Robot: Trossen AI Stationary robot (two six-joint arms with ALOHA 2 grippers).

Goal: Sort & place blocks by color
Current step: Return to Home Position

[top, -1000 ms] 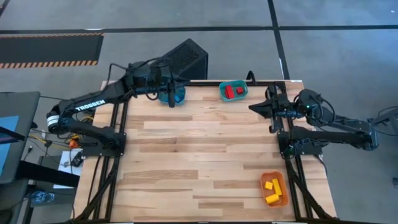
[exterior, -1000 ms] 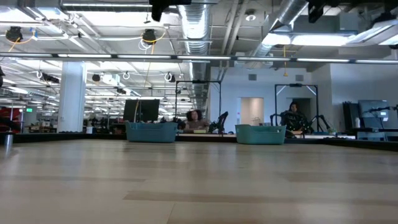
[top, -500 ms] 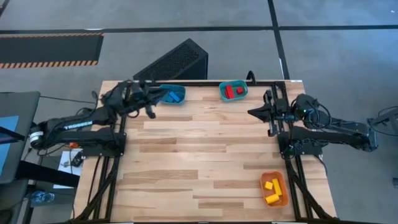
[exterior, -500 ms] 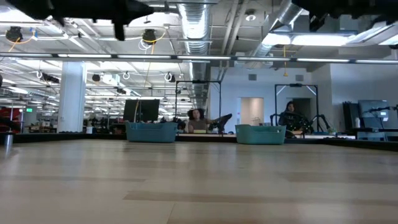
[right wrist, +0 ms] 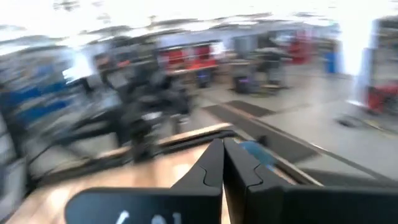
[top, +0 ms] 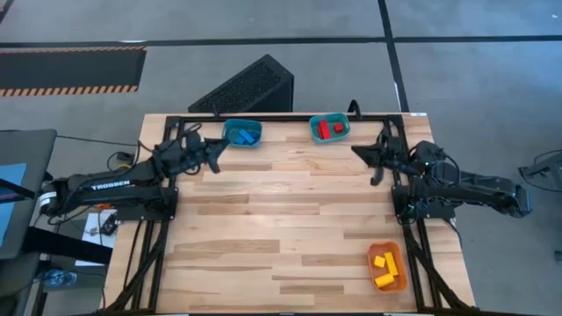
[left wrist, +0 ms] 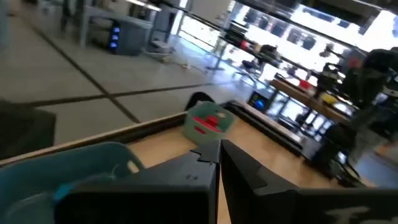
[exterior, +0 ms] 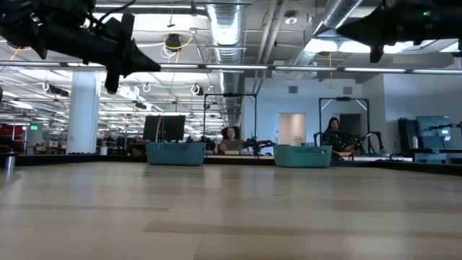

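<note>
Blocks lying sorted by colour; left claw hovering near blue bin, right claw near teal bin, both pressed together.

On the worktop, one bin sits at eleven o'clock, a second bin at one o'clock, a third bin at five o'clock; blocks lie in each.
</note>
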